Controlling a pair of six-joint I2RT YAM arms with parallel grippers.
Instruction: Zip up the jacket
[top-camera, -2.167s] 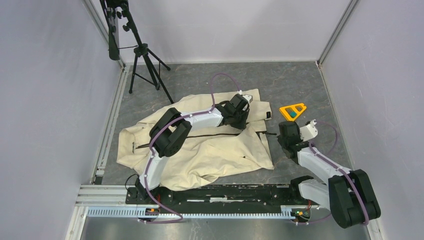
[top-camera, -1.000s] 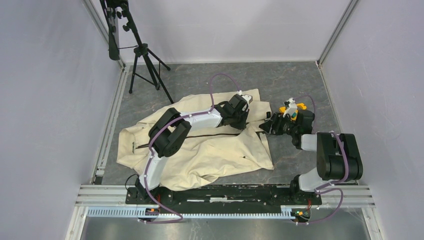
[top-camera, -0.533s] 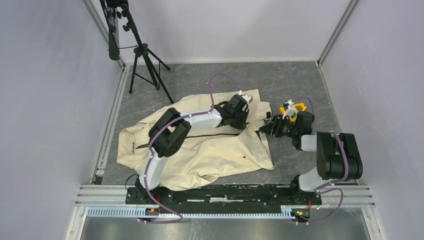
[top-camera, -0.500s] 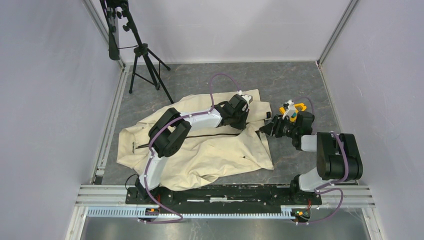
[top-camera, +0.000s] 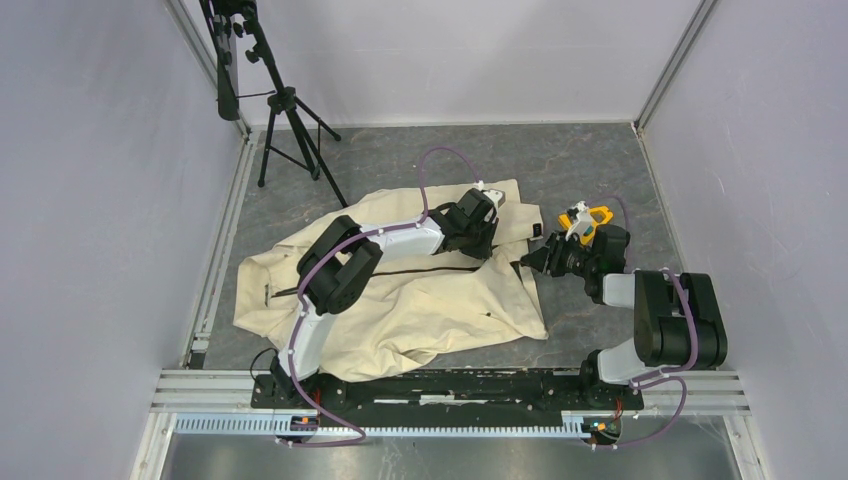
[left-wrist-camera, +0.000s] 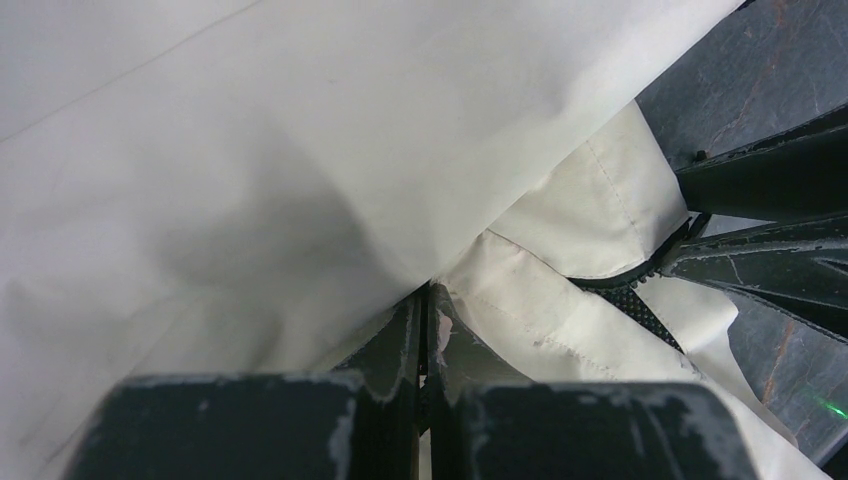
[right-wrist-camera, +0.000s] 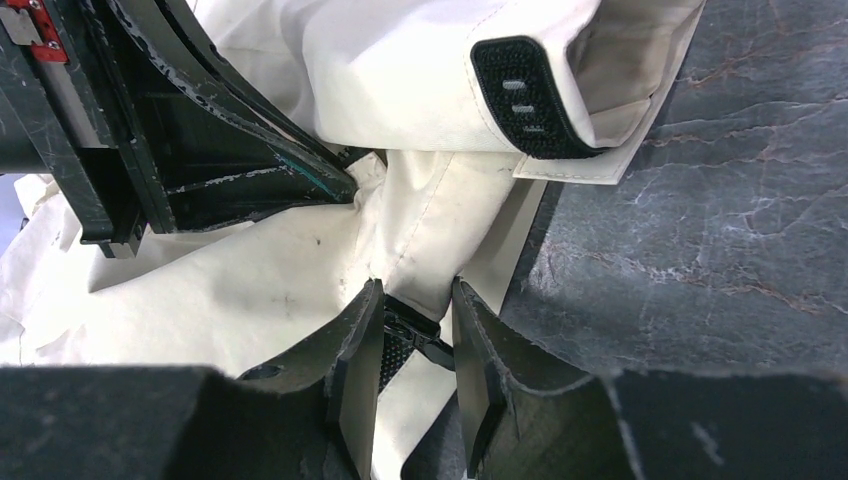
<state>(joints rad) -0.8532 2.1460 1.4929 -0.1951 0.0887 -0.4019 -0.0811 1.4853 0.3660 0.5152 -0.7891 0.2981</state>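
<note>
On the grey counter (top-camera: 600, 160), the left hand (left-wrist-camera: 425, 305) pinches the jacket (top-camera: 420, 300); the right hand (right-wrist-camera: 415, 292) sits apart around its zipper pull (right-wrist-camera: 410, 340).

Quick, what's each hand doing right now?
Left hand: closed, pinching the jacket.
Right hand: open, straddling the zipper pull, not gripping it.

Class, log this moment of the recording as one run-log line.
left gripper: shut on jacket | right gripper: open, astride zipper pull
</note>
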